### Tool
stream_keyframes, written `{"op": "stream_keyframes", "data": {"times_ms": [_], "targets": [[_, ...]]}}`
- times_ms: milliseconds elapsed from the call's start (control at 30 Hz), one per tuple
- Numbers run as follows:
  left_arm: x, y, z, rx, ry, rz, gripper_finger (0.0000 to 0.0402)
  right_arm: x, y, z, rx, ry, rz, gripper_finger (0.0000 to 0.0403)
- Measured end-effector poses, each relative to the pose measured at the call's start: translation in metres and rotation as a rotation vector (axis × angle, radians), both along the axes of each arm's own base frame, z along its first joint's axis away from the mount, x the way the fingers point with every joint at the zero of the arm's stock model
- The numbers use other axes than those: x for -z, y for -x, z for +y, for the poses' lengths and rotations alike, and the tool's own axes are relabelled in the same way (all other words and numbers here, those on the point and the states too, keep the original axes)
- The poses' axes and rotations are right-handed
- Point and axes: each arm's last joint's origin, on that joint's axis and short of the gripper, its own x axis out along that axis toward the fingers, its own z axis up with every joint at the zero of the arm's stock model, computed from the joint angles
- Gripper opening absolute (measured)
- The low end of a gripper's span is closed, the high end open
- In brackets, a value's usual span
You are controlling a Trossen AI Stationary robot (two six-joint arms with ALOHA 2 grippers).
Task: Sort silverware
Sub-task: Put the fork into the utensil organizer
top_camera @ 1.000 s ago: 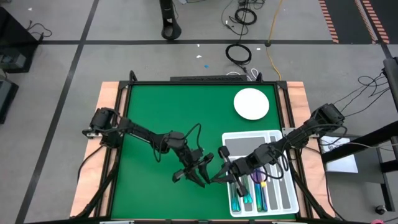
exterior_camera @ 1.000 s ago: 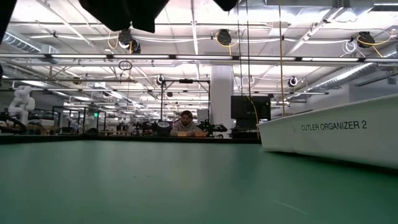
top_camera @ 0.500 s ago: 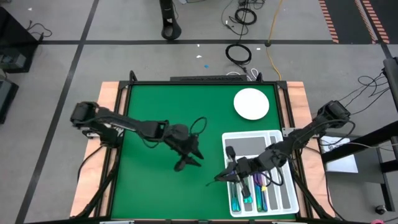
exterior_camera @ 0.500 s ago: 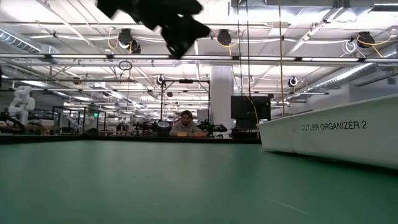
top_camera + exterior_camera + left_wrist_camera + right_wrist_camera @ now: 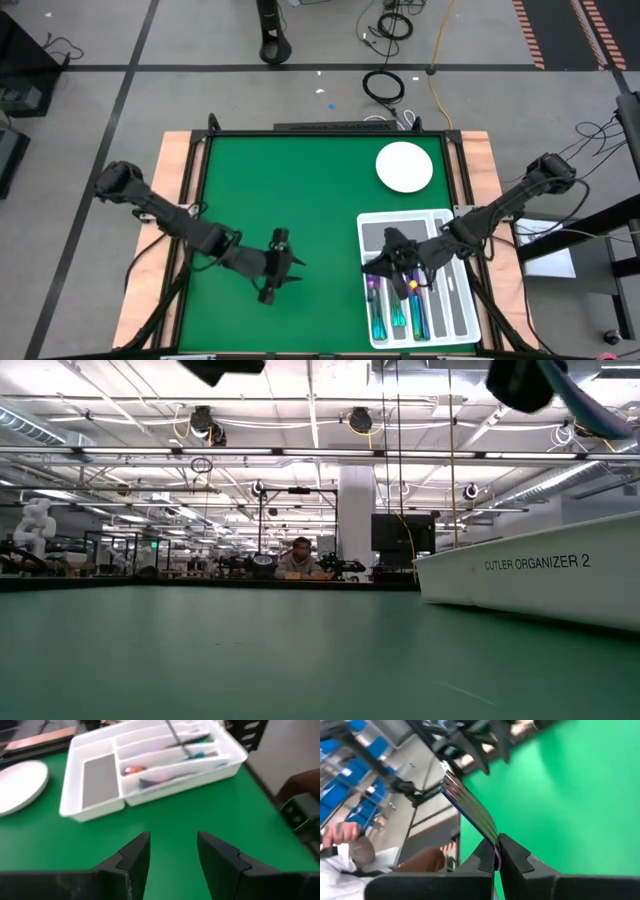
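My right gripper (image 5: pixel 496 851) is shut on one slim iridescent piece of silverware (image 5: pixel 470 807). In the high view it hangs (image 5: pixel 385 265) over the left part of the white tray (image 5: pixel 447 335). More silverware (image 5: pixel 395 315) lies in the tray's long compartments (image 5: pixel 170 757). My left gripper (image 5: pixel 172 850) stands open with nothing between its fingers, over the bare green table left of the tray (image 5: pixel 288 270), facing the tray. In the low view both arms show only as dark shapes at the top edge. My right gripper pinches the silverware piece between its two fingers at one end (image 5: pixel 493 842); the fingers hide which end. The rest sticks out aslant past the fingertips, off to one side. The fingers come about level from the table's right, and the piece is lifted clear above the tray.
A round white plate (image 5: pixel 404 167) sits on the green table behind the tray. Bare green surface (image 5: pixel 270 190) stretches across the table's left and middle. The tray's wall (image 5: pixel 530 575) rises at the right in the low view. A person (image 5: pixel 298 560) sits far off in the room.
The two grippers met left of the tray a second ago. My left gripper has drawn away toward the table's left and tipped up from pointing down. My right gripper has gone toward the table's right, over the tray, and has rolled and tipped up with the piece.
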Motion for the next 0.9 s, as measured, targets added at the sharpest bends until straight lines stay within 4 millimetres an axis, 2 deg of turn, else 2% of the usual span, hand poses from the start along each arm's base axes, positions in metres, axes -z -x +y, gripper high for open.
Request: {"op": "stream_keyframes", "data": {"times_ms": [133,500,900], "targets": [[0.013,0.011,-0.01,-0.012,-0.018,-0.004,0.0166,0.011,0.002,0.0,0.073,-0.135,0.124,0.0],[0.013,0.018,-0.021,0.017,0.008,-0.001,0.0166,0.041,0.01,0.015,0.269,-0.393,0.401,0.0],[0.013,0.022,-0.027,0.041,0.005,0.0,0.0166,0.068,0.004,0.032,0.441,-0.612,0.51,0.0]]}}
